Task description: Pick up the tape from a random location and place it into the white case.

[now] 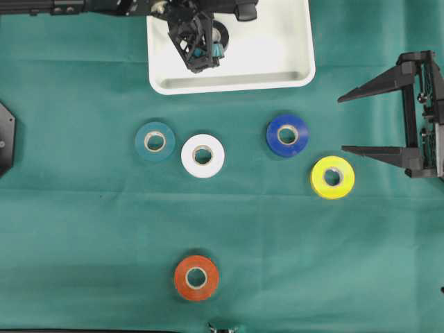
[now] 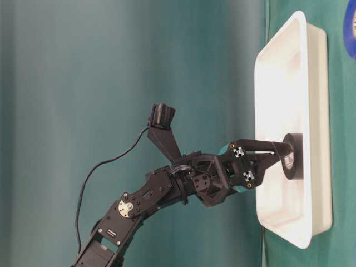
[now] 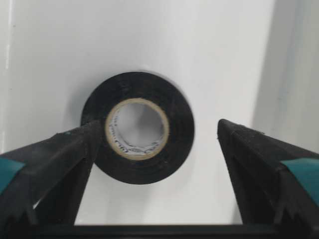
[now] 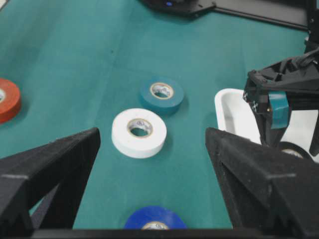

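Note:
A black tape roll (image 3: 137, 127) lies flat on the floor of the white case (image 1: 277, 41), which stands at the back of the table. My left gripper (image 3: 158, 127) hangs over the roll, open, with its jaws wider than the roll. One finger (image 3: 65, 159) overlaps the roll's left edge, and whether it touches I cannot tell. From table level the roll (image 2: 293, 156) sits just past the left gripper (image 2: 275, 158). My right gripper (image 1: 342, 123) stands open and holds nothing at the right edge, beside the yellow roll.
Several more tape rolls lie on the green cloth: teal (image 1: 155, 141), white (image 1: 202, 155), blue (image 1: 287, 135), yellow (image 1: 332, 177) and orange (image 1: 196, 278). The right wrist view shows the white roll (image 4: 139, 132), the teal roll (image 4: 161, 94) and the blue roll (image 4: 155, 219).

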Motion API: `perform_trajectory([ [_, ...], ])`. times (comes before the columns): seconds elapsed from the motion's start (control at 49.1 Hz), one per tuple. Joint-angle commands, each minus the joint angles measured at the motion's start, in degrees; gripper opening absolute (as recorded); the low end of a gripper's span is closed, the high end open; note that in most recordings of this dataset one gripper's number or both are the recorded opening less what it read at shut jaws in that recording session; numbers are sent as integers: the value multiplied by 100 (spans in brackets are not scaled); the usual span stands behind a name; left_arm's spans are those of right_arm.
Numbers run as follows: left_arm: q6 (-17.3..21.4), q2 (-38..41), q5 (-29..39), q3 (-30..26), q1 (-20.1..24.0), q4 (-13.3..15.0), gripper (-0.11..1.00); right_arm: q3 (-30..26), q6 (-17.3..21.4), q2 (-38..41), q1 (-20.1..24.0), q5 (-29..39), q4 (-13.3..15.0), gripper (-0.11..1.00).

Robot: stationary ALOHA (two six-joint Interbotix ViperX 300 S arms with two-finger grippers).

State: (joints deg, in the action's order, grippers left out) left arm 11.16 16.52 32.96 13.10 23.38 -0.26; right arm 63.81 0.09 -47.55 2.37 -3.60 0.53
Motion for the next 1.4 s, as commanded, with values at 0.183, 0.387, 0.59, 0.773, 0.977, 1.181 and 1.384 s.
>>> perform_trajectory([
  [0.183,-26,-334,158,-97,-18,9,100,-158,9,18,18,-18,-9,92],
  [0.387,-35,-756,501,-185,-105,9,100,-176,9,18,9,-18,-9,92],
  [0.59,-44,-1178,976,-475,-237,9,100,-193,9,18,18,-18,-9,92],
  [0.773,-44,-1354,1468,-809,-308,9,100,-202,9,18,18,-18,-9,92],
  [0.977,-44,-1626,1828,-1116,-299,9,100,-211,9,18,18,-9,-9,92],
  [1.181,-44,-1881,1846,-1037,-308,9,100,-229,9,18,18,0,-9,92],
  [1.384,-44,-1916,1846,-958,-308,9,100,-246,9,26,18,0,-9,92],
])
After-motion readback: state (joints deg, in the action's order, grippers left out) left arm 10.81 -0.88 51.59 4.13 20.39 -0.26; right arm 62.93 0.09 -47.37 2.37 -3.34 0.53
